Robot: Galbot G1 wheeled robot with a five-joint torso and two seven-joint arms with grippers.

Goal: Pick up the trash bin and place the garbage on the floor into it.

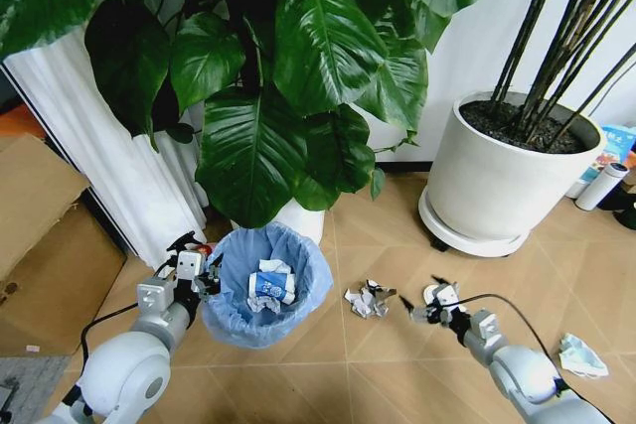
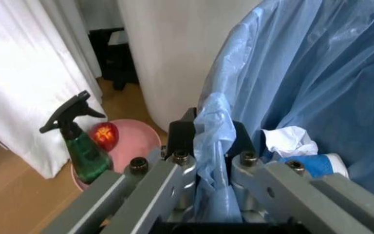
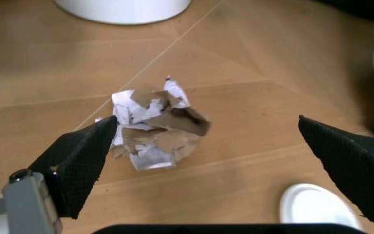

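Left gripper (image 1: 204,273): you have it clamped on the rim of the trash bin (image 1: 266,287), lower left of the head view, probably so the bin can be carried.
Right gripper (image 1: 417,307): fingers spread wide, aimed at the crumpled paper (image 1: 369,300) on the floor (image 1: 378,364), likely to take it.
Count: one paper, one white lid (image 3: 313,207), one face mask (image 1: 581,356); two pieces in the bin.

1. Bare floor (image 1: 397,364) lies open around the crumpled paper (image 3: 156,124); the wide-spread right gripper (image 3: 206,151) has free room on both sides.
2. Broad plant leaves (image 1: 298,67) overhang the trash bin (image 1: 266,285); a white pot (image 1: 502,181) stands behind.
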